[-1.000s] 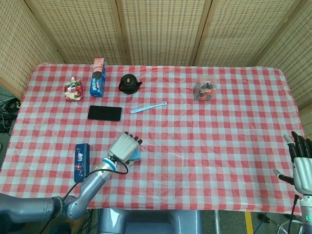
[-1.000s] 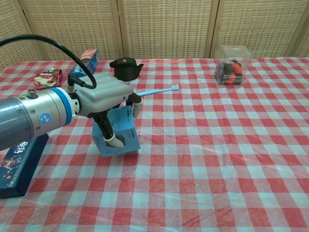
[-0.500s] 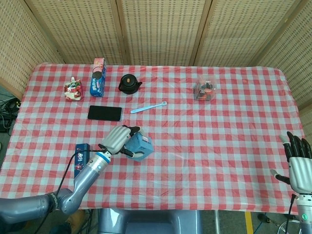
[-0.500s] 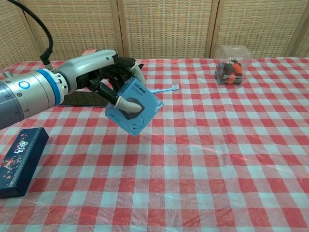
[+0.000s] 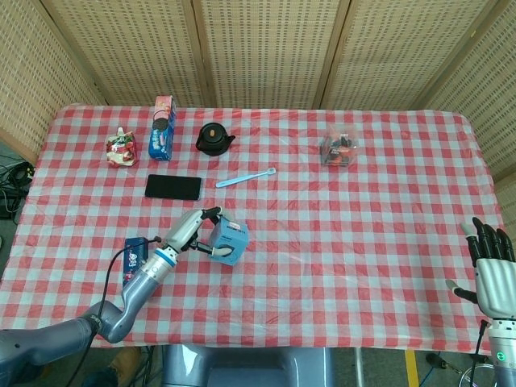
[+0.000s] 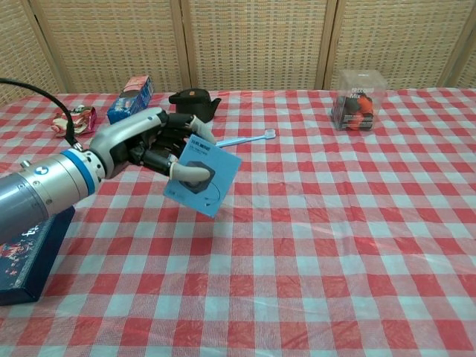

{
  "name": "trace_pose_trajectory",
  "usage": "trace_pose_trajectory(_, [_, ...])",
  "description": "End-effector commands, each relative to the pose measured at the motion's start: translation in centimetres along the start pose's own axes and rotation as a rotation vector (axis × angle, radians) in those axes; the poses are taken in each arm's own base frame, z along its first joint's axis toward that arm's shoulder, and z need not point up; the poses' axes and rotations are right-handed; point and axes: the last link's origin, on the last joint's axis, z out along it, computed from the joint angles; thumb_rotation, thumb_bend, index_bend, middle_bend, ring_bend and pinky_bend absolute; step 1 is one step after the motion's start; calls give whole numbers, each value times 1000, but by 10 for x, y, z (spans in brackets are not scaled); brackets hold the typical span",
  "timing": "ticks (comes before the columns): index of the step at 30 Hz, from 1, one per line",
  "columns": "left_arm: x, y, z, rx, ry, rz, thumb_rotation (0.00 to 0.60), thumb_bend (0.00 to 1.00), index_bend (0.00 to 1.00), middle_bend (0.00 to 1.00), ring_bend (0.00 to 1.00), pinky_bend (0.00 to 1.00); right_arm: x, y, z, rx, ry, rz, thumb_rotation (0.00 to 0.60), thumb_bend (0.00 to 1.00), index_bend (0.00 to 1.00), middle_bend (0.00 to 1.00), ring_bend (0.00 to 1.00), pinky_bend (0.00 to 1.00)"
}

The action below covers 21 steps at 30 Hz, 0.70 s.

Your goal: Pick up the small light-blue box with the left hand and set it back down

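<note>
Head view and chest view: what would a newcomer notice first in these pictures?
First, the left hand holding the light-blue box, tilted on a corner, near the front left of the red checked table. Next, the black teapot and clear box at the back, and the right hand open off the table's right edge.

L robot hand (image 6: 152, 145): silver-grey shell, black fingers w/ pale tips. Blue ring at wrist, small blue mark on silver forearm, black cable looping off. R robot hand (image 5: 493, 270): grey palm, black fingers, probably same model.
</note>
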Motion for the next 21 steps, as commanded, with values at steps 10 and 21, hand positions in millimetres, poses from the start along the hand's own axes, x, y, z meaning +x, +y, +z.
trace_pose_trajectory(10, [-25,-12,-7,-14,-55,11,600,0,362,253,281,188,0,1,0,-3,-2,3,600,0,61,0,0,0])
trace_pose_trajectory(21, [5,-28,-61,-43,-131,153,600,0,1,0,0,0,1,1,-2,1,2,7,600,0,61,0,0,0])
